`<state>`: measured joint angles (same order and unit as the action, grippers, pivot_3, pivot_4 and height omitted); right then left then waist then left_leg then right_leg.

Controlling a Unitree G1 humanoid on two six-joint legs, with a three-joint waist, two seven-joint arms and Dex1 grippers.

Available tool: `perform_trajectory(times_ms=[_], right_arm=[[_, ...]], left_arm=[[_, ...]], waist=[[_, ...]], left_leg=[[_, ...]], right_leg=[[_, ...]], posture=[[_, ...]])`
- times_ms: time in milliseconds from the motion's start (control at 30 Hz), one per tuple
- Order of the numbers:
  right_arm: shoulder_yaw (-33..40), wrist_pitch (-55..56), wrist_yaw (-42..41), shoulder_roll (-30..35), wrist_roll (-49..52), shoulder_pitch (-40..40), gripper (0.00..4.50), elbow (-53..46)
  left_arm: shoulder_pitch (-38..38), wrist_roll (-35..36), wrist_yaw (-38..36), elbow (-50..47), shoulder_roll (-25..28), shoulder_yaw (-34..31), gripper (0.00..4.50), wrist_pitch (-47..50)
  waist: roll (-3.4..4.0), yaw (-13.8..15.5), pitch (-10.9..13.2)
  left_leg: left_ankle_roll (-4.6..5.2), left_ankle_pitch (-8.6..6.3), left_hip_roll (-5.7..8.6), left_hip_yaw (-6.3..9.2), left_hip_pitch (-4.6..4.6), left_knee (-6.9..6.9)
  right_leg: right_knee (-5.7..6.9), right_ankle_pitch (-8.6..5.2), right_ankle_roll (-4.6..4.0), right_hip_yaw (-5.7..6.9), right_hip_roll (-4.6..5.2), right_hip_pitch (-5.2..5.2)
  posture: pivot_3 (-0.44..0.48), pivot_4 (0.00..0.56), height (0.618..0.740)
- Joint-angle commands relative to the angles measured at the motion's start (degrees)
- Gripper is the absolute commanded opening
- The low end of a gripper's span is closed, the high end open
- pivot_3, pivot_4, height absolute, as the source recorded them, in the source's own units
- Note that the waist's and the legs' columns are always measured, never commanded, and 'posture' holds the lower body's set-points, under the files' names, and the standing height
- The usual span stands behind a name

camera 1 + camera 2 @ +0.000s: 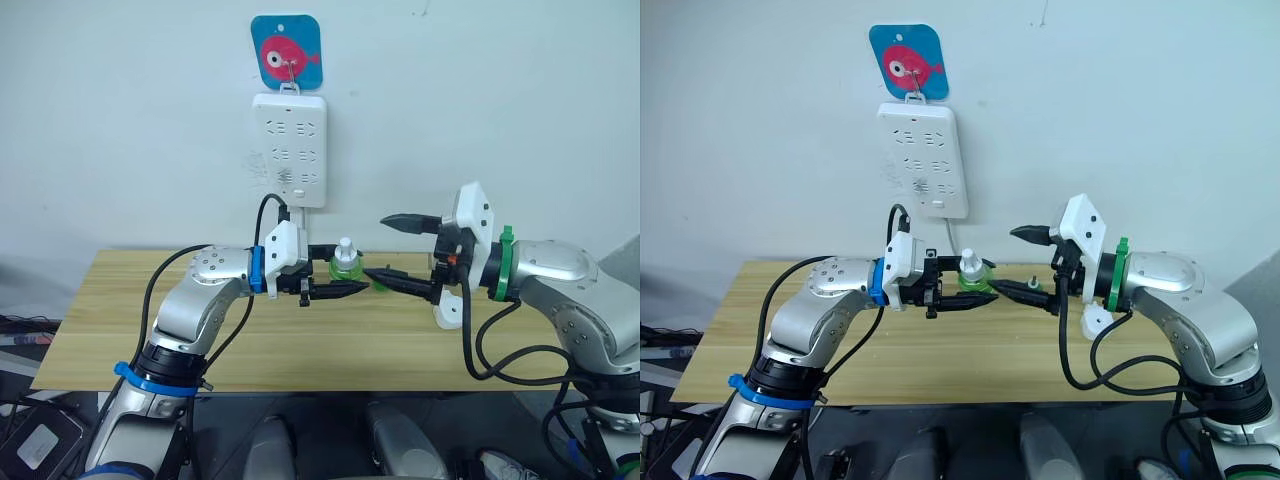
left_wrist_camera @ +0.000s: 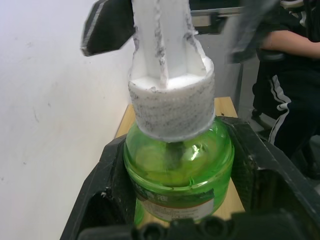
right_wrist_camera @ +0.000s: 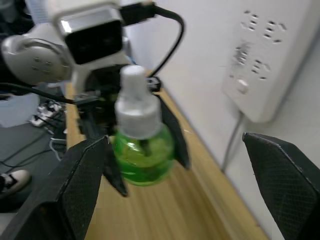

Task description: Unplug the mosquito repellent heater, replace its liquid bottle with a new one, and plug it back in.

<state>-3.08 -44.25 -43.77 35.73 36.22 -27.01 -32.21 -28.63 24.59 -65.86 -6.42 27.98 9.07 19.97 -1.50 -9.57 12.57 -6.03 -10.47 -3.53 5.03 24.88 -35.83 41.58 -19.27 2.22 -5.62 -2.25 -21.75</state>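
Wall, pale and plain, backs the scene and carries a white multi-socket power strip hung at 12 o'clock of centre beneath a blue tag with a pink fish; its sockets appear empty, and no heater unit is seen plugged in. The wooden surface runs across the lower middle, abutting the wall. The left arm reaches in from 8 o'clock and the right arm from 4 o'clock, meeting just below the strip. The left tool is pinching the green bottle, its black fingers pressed against either side of the squat body so that the white-capped neck stands upright and exposed; this hold likely presents the cap to the other arm. In the right wrist view the same bottle sits straight ahead, the wick faintly visible inside. The right tool is spread wide, one finger at 12 o'clock and one at 6 o'clock, its tips just beside the bottle without touching, seemingly poised to take the cap. Whether this is the fresh bottle or the spent one cannot be told. A seated person in dark clothing shows beyond the surface in the left wrist view.
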Motion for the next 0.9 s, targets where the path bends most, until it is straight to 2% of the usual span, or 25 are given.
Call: perform_trajectory(times_ms=[33,200,300,600,767,900], right_arm=[[-2.7,0.3,3.5,-3.8,-0.1,-1.3,4.50,-2.8],[-7.6,2.4,8.9,-10.3,-5.3,-3.6,4.50,-0.2],[-7.9,3.6,9.5,-11.3,-7.4,-4.2,4.50,1.6],[-0.4,0.5,3.4,-3.2,-1.9,-3.0,4.50,0.1],[1.5,-2.4,-3.2,3.1,4.5,-1.7,4.50,-3.0],[0.6,-4.6,-0.8,0.9,8.1,-3.0,4.50,-4.4]], left_arm=[[-0.4,0.4,-0.3,-1.7,-0.1,0.0,2.31,-1.0],[-0.4,0.4,-0.4,-1.8,-0.1,0.2,2.31,-1.2],[-0.4,0.3,-0.4,-1.9,0.0,0.3,2.31,-1.2],[0.5,0.6,-0.2,-2.8,0.8,-0.4,2.31,-0.9],[0.5,0.8,-0.2,-2.6,1.3,-0.5,2.31,-0.9],[0.2,0.7,-0.1,-2.5,1.2,-0.2,2.31,-0.8]], waist=[[0.04,-0.1,0.0],[0.09,-0.1,-0.1],[0.09,0.2,-0.1],[0.11,0.2,-0.1],[0.12,0.3,-0.1],[0.14,0.1,-0.2]], left_leg=[[0.00,0.00,0.00,0.00,0.00,0.00],[-0.01,0.00,0.00,0.00,0.01,0.00],[-0.01,0.00,0.02,0.01,0.01,-0.01],[0.00,0.00,0.03,0.00,0.01,0.00],[0.00,0.00,0.04,-0.01,0.01,0.00],[0.00,0.00,0.02,-0.02,0.00,0.00]], right_leg=[[0.00,0.00,0.00,0.00,0.00,0.00],[0.00,0.00,0.00,0.00,0.00,-0.01],[0.00,0.00,0.00,0.01,0.01,-0.01],[-0.02,0.00,0.00,0.01,0.04,0.01],[-0.03,0.00,0.00,0.01,0.04,0.01],[-0.04,0.00,0.00,-0.01,0.02,0.02]], posture=[[-0.198,0.134,0.740],[-0.192,0.133,0.740],[-0.185,0.131,0.740],[-0.178,0.134,0.740],[-0.179,0.134,0.740],[-0.182,0.135,0.740]])
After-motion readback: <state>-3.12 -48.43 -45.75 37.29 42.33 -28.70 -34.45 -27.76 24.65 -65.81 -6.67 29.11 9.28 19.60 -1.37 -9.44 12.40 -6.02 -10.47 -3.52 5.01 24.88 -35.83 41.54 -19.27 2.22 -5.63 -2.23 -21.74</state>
